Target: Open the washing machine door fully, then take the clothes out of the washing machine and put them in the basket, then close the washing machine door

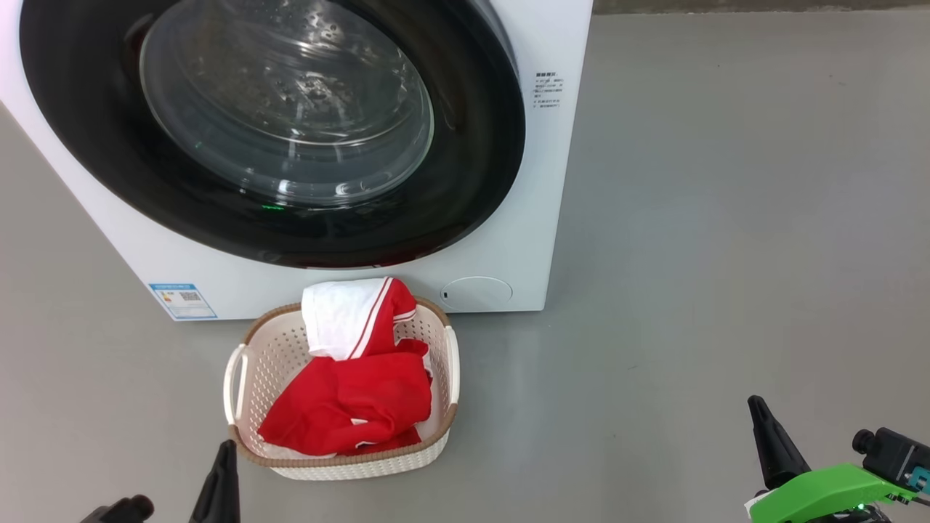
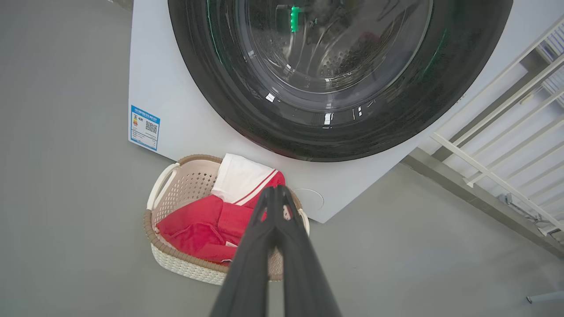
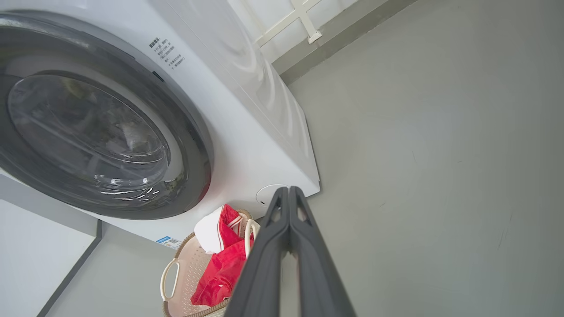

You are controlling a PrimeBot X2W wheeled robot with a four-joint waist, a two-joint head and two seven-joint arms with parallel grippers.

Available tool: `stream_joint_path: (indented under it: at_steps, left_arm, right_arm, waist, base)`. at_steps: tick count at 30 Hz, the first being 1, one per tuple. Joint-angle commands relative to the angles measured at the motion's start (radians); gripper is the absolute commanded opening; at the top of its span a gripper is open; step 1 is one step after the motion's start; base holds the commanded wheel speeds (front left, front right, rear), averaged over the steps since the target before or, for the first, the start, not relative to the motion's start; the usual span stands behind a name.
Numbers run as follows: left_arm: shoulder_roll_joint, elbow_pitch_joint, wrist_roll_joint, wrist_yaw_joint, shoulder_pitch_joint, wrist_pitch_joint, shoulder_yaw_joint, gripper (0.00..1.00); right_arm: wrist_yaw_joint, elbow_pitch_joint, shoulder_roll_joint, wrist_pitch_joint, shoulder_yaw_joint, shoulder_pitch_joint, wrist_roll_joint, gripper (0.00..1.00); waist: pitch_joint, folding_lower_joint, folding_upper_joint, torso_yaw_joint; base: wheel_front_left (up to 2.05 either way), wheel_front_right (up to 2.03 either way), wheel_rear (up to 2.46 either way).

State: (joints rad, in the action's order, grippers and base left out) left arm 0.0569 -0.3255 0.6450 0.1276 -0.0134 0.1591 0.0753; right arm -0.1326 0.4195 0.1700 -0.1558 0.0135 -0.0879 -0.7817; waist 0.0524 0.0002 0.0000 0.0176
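The washing machine door [image 1: 476, 181] sat flush on the washing machine [image 1: 556, 160], apparently closed. The clothes [image 1: 356, 396] lay in the basket [image 1: 270, 363], at six o'clock from the door. My left gripper [image 2: 276, 193] and right gripper [image 3: 288, 193] had their fingers pressed together, empty. I judged the task complete.

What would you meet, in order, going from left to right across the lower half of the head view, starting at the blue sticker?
Blue sticker → basket → round flap → right gripper.
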Motion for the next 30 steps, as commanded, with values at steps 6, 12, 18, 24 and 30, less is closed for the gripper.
stream_joint_path:
  at_steps: [6,12,18,24,30]
  left_arm:
    - [0.013,0.031,0.080,0.001,-0.042,-0.018,-0.026,0.00]
    - [0.013,0.035,0.144,0.001,-0.045,-0.035,-0.036,0.00]
    - [0.013,0.038,0.207,0.001,-0.049,-0.052,-0.046,0.00]
    - [0.012,0.042,0.270,0.001,-0.053,-0.069,-0.057,0.00]
    - [0.011,0.045,0.333,0.002,-0.056,-0.086,-0.067,0.00]
  right_arm:
    - [0.001,-0.037,0.000,0.018,-0.014,-0.019,-0.069,0.00]
    - [0.001,-0.047,-0.008,0.036,-0.022,-0.019,-0.122,0.00]
    - [0.001,-0.057,-0.017,0.054,-0.030,-0.019,-0.175,0.00]
    - [0.001,-0.066,-0.025,0.072,-0.038,-0.019,-0.229,0.00]
    - [0.001,-0.076,-0.034,0.089,-0.046,-0.019,-0.282,0.00]
  waist:
    - [-0.003,-0.0002,0.0000,-0.001]
    - [-0.007,-0.0002,0.0000,-0.002]
    - [-0.010,-0.0002,0.0000,-0.003]
    - [-0.013,-0.0002,0.0000,-0.005]
    - [-0.016,-0.0002,0.0000,-0.006]
  base:
    - [0.00,0.00,0.00]
    - [0.00,0.00,0.00]
    - [0.00,0.00,0.00]
    - [0.00,0.00,0.00]
    - [0.00,0.00,0.00]
